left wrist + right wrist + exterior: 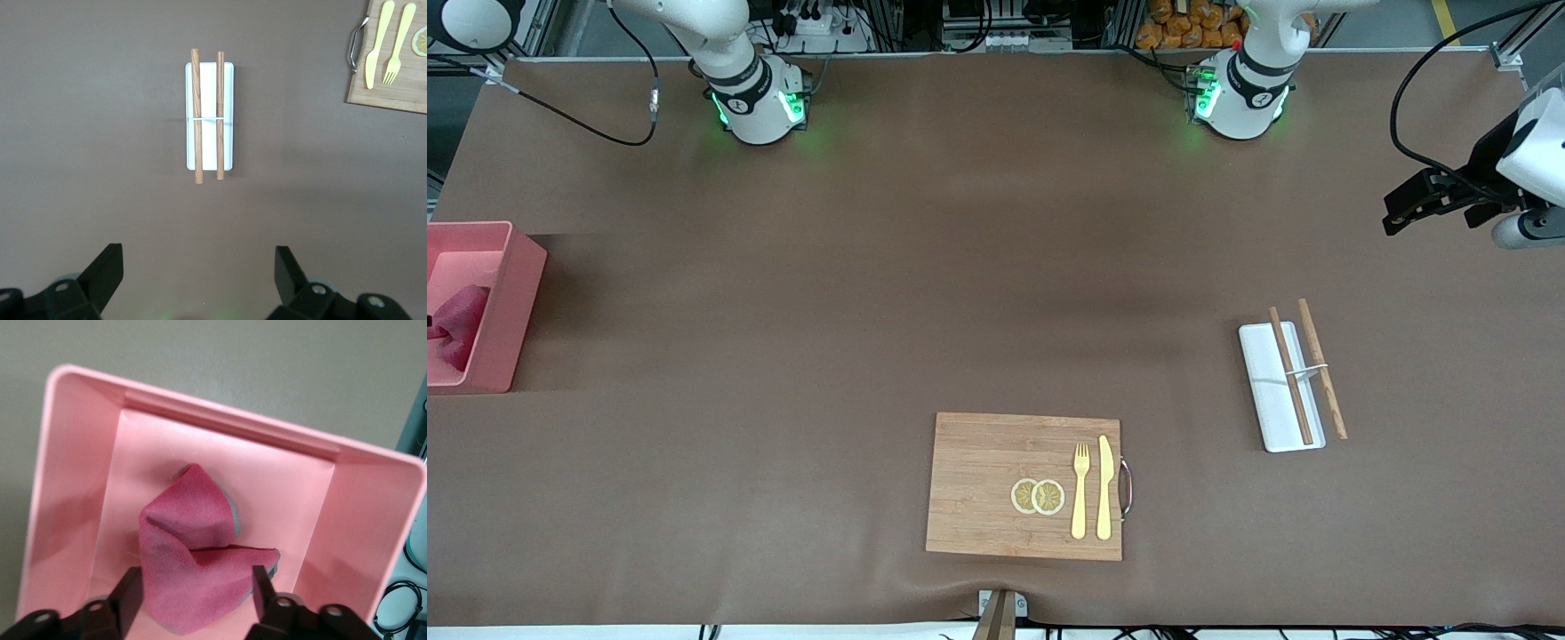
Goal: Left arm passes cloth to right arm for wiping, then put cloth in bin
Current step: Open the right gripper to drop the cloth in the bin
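Nearest the front cam, lower centre of the frame: wooden board [996, 484] w/ two lemon slices [1038, 496], a yellow fork [1080, 491] & knife [1105, 487]. None of it matters for the step.

A bit higher in the frame, toward the left arm's end: white tray [1279, 388] w/ a pair of chopsticks [1307, 369] lying across it. Left gripper [1396, 213] hangs above the counter at that end, right edge of the frame. Per its wrist cam, the fingers [107, 270] are spread wide w/ nothing between them, tray straight below. This arm waits.

Mid-height at the frame edge toward the right arm's end: the bin [511, 302]. The cloth [458, 333] is inside it, crumpled on the floor, grey reverse peeking at the folds. Right gripper [197, 593] is out of the front frame; its wrist cam puts it over the bin, fingers [130, 590] parted wide either side of the cloth, not pinching it as far as I can tell.

Judgement: drop looks done, so the task is nearly finished; what's left is the pull-out. To do it well: keep the fingers wide, rise straight up so no fold snags on a pad & drags fabric over the rim, clear the bin walls before swinging away. If a corner lifts w/ the gripper, pause & shake it loose inside the bin.
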Controlling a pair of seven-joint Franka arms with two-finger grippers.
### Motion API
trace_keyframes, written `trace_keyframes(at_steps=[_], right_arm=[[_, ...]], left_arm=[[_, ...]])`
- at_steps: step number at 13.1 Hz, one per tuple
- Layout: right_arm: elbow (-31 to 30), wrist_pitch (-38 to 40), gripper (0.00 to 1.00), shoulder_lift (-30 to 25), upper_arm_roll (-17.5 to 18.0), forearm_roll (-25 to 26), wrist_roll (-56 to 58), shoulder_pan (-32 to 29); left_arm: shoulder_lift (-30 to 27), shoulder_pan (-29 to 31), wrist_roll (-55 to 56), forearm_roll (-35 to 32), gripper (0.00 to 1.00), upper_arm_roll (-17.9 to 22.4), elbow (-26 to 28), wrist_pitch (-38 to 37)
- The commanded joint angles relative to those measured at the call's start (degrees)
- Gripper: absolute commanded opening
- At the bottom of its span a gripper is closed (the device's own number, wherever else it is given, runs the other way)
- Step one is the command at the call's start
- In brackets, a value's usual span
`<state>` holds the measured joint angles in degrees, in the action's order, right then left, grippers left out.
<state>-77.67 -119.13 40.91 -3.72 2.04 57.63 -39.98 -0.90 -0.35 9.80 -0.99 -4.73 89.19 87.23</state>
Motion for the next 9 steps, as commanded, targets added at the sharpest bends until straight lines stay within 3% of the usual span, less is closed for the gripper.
trace_keyframes(at_steps=[1,4,9], right_arm=[[-0.02,3.99,1.0,-6.7,0.9,-0.11,-0.5,1.47],[-0.02,10.39,1.0,-12.59,0.47,0.33,-2.68,7.26],[-0.11,20.84,1.0,-18.32,0.9,3.41,-23.04,19.56]], left_arm=[[-0.07,0.0,-0.4,-0.86,1.0,-0.01,0.1,-0.22],[-0.07,0.0,-0.48,-0.86,1.0,-0.01,0.02,-0.22],[-0.16,0.18,-0.92,-0.86,1.0,0.25,-0.07,-0.22]])
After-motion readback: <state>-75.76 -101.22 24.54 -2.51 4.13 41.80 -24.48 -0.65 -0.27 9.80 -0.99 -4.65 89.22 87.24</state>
